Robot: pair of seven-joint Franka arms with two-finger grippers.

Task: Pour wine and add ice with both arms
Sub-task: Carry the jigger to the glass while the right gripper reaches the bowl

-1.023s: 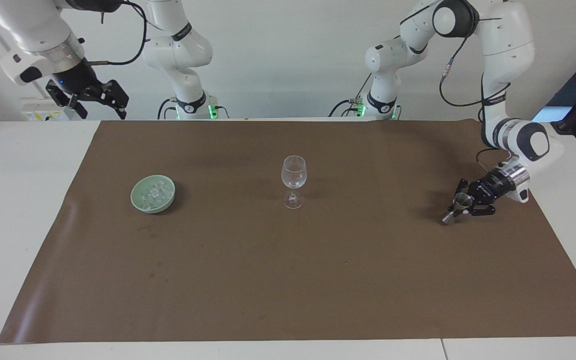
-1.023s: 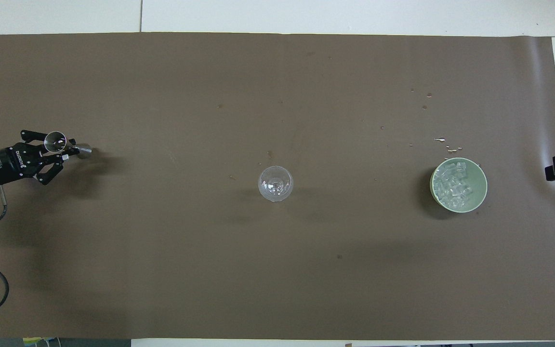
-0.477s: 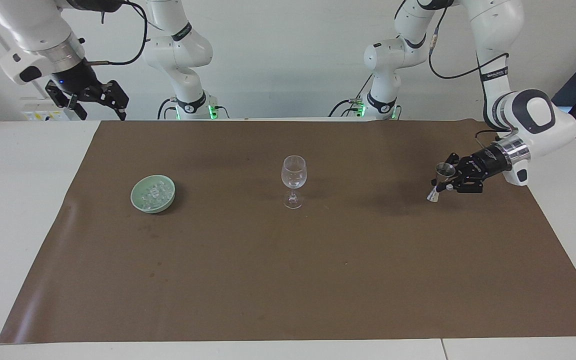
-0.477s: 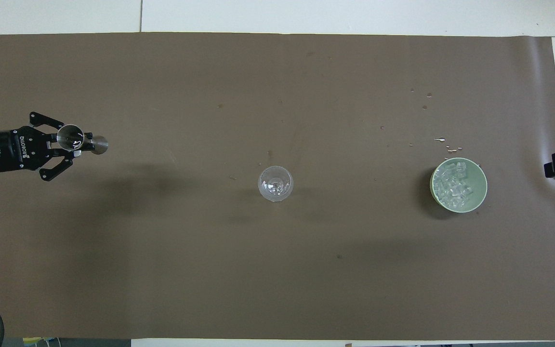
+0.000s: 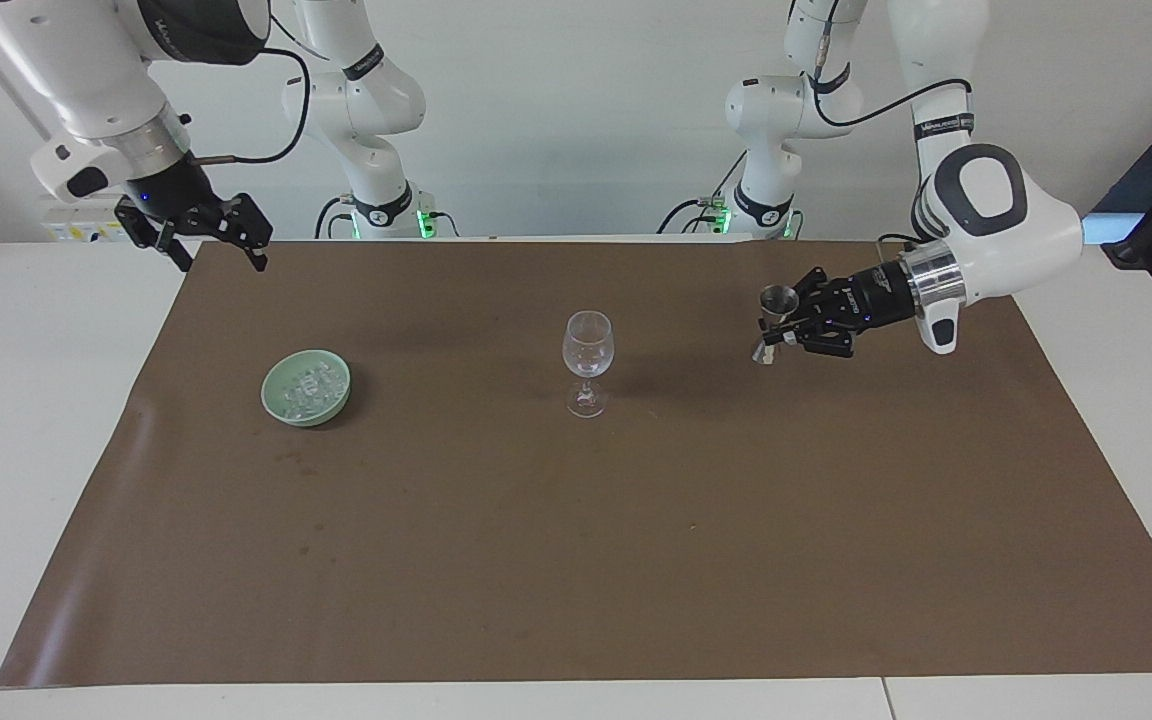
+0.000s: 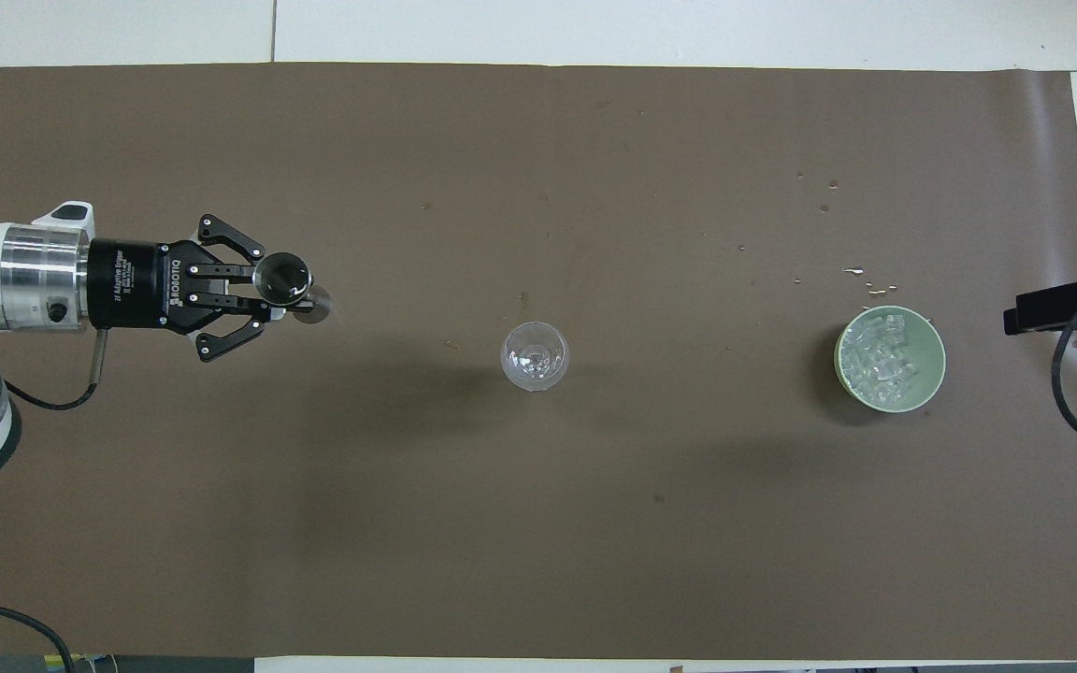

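Left gripper (image 5: 774, 335) up in the air over the brown mat (image 5: 576, 560), clamped on a small metal jigger (image 5: 774, 318), fingertips pinched at its narrow waist, outer links splayed wide. Jigger upright, open mouth on top, lower cone poking out below the fingertips. Seen from overhead, same left gripper (image 6: 281, 297) reaching in level from the left arm's end of the surface (image 6: 595, 28), jigger (image 6: 288, 280) round and shiny at its tip. Toward the middle of the mat (image 6: 538, 523) from that gripper, well apart from it: a wine glass (image 5: 587, 362), upright on its foot, bowl clear. Nothing touching the wine glass (image 6: 535, 356).

Right gripper (image 5: 213, 238) held high at the right arm's end, over the mat's edge, jaws spread wide, gripping nothing. Only a black tip of that right gripper (image 6: 1048, 308) peeking in at the edge of the overhead view. Below it on the mat and nearer the middle: pale green bowl (image 5: 306, 387), heaped with ice (image 5: 307, 389). Ice (image 6: 880, 361) clear and glassy, all inside the bowl (image 6: 931, 385), with a few drops scattered on the mat just past its rim.
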